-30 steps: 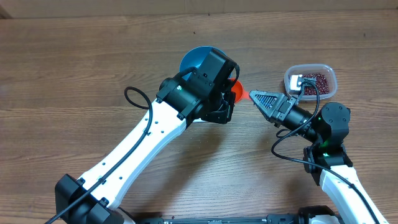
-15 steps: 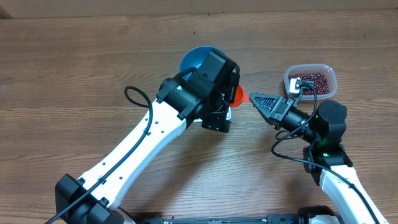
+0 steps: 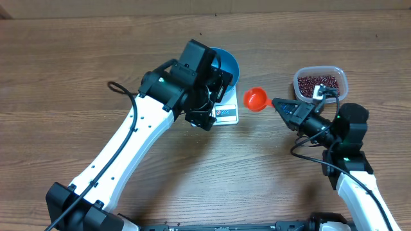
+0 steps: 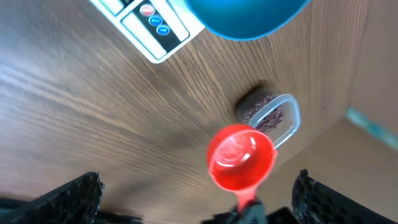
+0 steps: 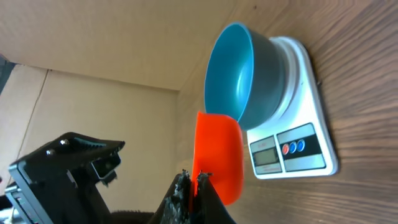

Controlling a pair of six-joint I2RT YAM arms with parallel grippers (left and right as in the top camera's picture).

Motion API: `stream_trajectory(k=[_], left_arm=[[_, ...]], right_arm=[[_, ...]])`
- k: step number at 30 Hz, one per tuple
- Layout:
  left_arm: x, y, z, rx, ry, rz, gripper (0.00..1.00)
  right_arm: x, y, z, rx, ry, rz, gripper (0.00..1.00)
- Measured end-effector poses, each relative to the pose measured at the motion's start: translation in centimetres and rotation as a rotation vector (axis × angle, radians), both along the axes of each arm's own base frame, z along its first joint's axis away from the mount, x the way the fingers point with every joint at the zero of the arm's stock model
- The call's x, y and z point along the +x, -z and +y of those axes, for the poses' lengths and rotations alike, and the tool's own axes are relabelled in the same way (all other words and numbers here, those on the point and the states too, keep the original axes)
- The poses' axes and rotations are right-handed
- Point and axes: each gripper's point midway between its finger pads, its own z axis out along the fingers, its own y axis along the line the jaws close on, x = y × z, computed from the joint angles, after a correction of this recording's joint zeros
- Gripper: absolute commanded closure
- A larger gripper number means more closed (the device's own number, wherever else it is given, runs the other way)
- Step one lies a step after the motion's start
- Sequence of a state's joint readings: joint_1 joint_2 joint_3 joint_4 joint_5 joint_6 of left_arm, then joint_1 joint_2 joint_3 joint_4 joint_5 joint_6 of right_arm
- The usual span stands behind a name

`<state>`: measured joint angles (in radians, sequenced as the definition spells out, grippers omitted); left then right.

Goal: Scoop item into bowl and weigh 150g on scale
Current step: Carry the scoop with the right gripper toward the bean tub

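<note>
Pickup pending: bowl (image 3: 228,61) seated on scale (image 3: 226,114), beans (image 3: 327,81) waiting in the clear tub (image 3: 297,82).
Left gripper (image 4: 196,200) spread wide, gripping nothing, hanging close by bowl and scale; best lifted clear before any pour. Right gripper (image 3: 284,107) pinched shut on the red scoop (image 3: 255,99) by its handle, between scale and tub, cup seemingly empty, hard to confirm through glare. Reach to the tub, dig low, carry level, tip in small doses. Wood-grain table (image 3: 77,58) underneath, tan board along its far edge.
</note>
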<state>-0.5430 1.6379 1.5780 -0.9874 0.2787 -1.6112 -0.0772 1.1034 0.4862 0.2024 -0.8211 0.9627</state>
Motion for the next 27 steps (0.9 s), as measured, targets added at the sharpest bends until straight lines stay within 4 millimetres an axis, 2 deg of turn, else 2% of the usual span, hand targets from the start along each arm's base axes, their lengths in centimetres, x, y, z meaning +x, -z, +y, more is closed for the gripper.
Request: stream_trajectory(k=[6, 9, 12, 16, 21, 27], left_arm=[[0.2, 0.1, 0.3, 0.111, 0.278, -0.173, 0.00], [0.3, 0.1, 0.4, 0.168, 0.424, -0.261, 0.15], [0.5, 0.2, 0.7, 0.230, 0.539, -0.330, 0.24], [0.5, 0.7, 1.7, 0.319, 0.634, -0.368, 0.30], [0.6, 1.1, 2.9, 0.412, 0.708, -0.394, 0.50], [0.8, 1.2, 3.3, 0.458, 0.770, -0.423, 0.54]], right_arm=[[-0.7, -1.4, -0.7, -0.022, -0.012, -0.067, 0.96], [-1.1, -1.9, -0.6, -0.029, -0.030, -0.094, 0.96], [-1.3, -1.9, -0.7, -0.027, -0.044, -0.100, 0.96], [-1.7, -1.5, -0.6, -0.016, -0.061, -0.057, 0.96], [-2.0, -1.9, -0.6, -0.024, -0.076, -0.001, 0.96], [-2.9, -2.7, -0.7, -0.084, -0.098, 0.098, 0.96]])
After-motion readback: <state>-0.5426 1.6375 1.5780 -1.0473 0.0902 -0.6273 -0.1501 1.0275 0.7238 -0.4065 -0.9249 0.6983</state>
